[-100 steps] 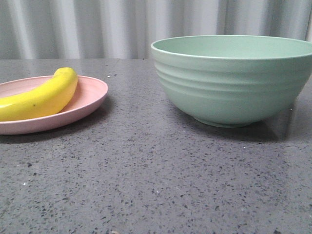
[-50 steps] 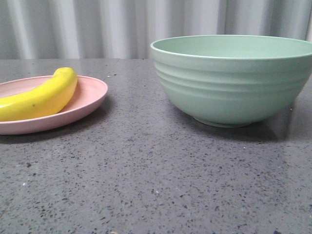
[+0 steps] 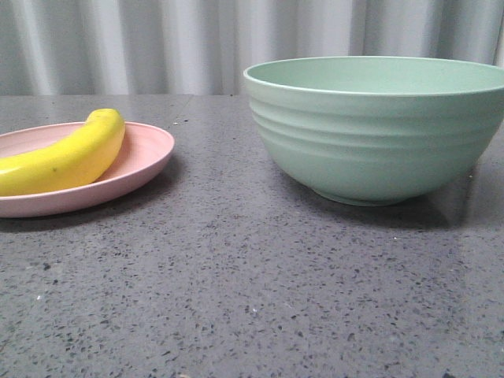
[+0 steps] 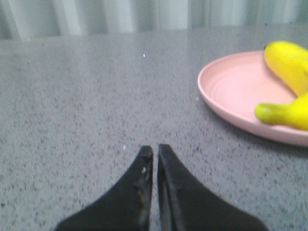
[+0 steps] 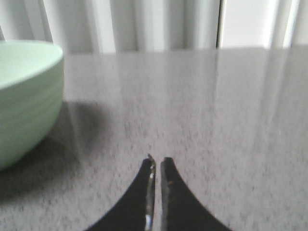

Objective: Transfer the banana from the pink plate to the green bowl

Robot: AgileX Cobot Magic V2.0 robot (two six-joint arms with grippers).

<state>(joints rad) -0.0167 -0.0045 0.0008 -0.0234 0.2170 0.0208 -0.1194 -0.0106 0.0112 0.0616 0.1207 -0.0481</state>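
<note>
Grey speckled stone table (image 3: 236,299) fills my front view, with a pale pleated curtain (image 3: 157,39) at the far side. On the left I see the pink plate (image 3: 146,161), and the banana (image 3: 71,157) lies on it, its rounded end pointing to the far right. The green bowl (image 3: 378,130) stands on the right, well apart from the plate, with bare table between them. No arm shows in this view.

From the left wrist camera, the left gripper (image 4: 155,151) has its two black fingers pressed together, only a thin slit between them, and it holds nothing. The plate with the banana is near, but apart from the fingertips.

From the right wrist camera, the right gripper (image 5: 157,162) is also pressed together and holds nothing. The bowl is near it, not touching.
</note>
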